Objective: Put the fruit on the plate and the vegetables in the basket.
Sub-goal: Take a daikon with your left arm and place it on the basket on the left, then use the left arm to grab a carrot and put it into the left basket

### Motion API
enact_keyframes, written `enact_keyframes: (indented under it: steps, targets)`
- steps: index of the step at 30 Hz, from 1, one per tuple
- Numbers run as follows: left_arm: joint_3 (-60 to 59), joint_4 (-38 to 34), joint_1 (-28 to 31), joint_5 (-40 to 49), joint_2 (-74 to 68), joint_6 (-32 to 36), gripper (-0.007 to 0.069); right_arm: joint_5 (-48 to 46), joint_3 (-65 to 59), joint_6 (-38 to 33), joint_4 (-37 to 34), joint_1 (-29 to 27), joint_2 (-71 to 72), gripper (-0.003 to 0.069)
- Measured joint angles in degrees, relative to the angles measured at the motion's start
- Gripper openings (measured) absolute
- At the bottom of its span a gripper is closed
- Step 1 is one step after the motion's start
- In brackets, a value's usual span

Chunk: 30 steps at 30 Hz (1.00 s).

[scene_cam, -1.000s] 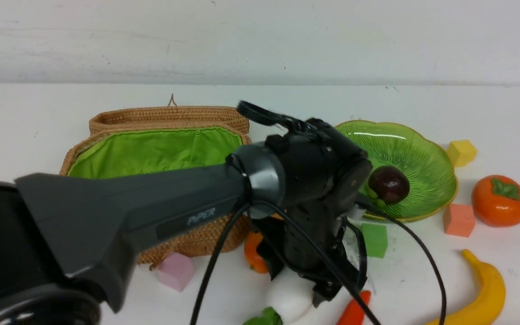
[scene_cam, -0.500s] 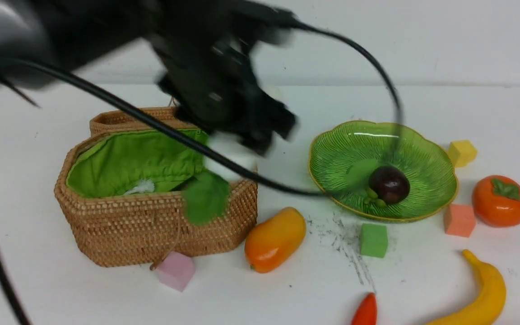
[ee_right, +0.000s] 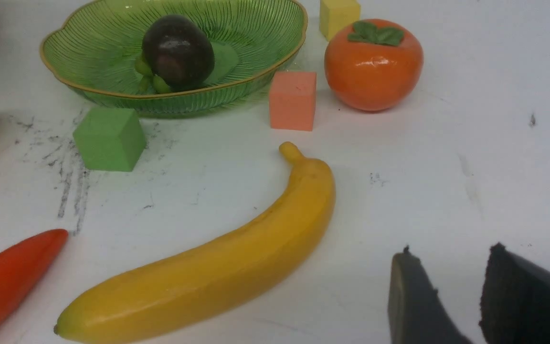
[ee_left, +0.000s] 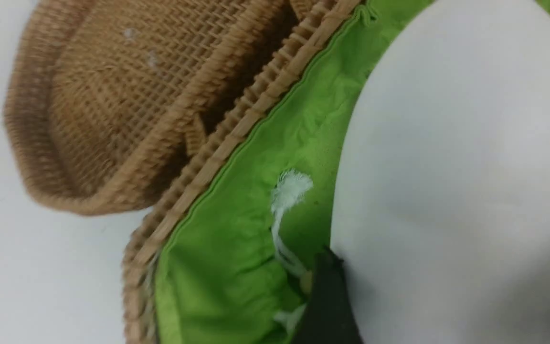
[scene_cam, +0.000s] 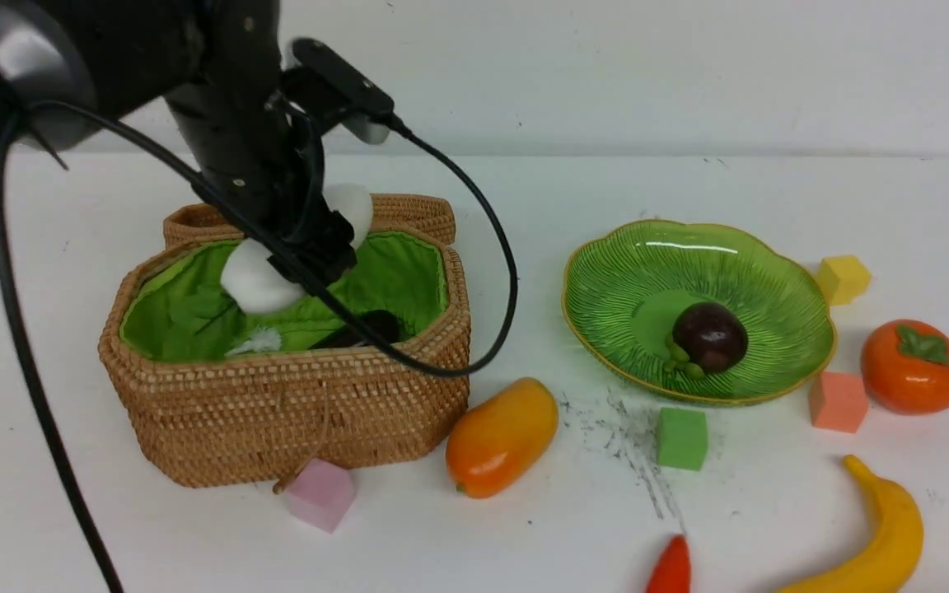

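Radish point(scene_cam: 260, 278) hangs clamped in the left gripper point(scene_cam: 310, 247) over the basket point(scene_cam: 293, 412); a cable point(scene_cam: 433, 371) crosses the rim. Pink block point(scene_cam: 321, 494) sits beside it. The right fingers point(ee_right: 418, 296) stand apart.

A plain whitish wall point(scene_cam: 647, 74) filled the top of the front view. Below it spread 1 white tabletop point(scene_cam: 219, 543), with dark scuffs right of centre, under soft light.
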State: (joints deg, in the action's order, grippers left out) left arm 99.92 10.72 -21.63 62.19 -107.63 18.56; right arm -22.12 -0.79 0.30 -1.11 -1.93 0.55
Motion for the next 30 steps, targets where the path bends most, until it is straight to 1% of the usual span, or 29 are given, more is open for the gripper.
enact_keyframes:
  steps: [6,8,10,13,17,20,25,28,30]
  targets:
    - [0.0,0.24,0.0,-0.59,-0.57,-2.01,0.0526,0.0,0.0,0.0,0.0,0.0,0.0,0.0243]
    - [0.0,0.24,0.0,-0.63,-0.52,-2.85,0.0566,0.0,0.0,0.0,0.0,0.0,0.0,0.0243]
    - [0.0,-0.16,0.0,-0.63,-0.52,-3.24,0.0631,0.0,0.0,0.0,0.0,0.0,0.0,0.0243]
    - [0.0,-1.14,0.0,-0.63,-0.52,-3.5,0.0668,0.0,0.0,0.0,0.0,0.0,0.0,0.0243]
    - [0.0,-1.99,0.0,-0.57,-0.52,-3.96,0.0663,0.0,0.0,0.0,0.0,0.0,0.0,0.0243]
    - [-0.1,-4.38,0.0,0.32,0.13,-4.84,0.0629,0.0,0.0,0.0,0.0,0.0,0.0,0.0243]
    - [-0.11,-14.2,-0.58,5.33,5.47,-5.49,0.0575,0.0,0.0,0.0,0.0,0.0,0.0,0.0243]
    - [-0.11,-20.56,-0.76,8.21,9.52,-6.91,0.0563,0.0,0.0,0.0,0.0,0.0,0.0,0.0243]
    - [-0.11,-23.07,-0.76,8.83,11.32,-7.51,0.0561,0.0,0.0,0.0,0.0,0.0,0.0,0.0243]
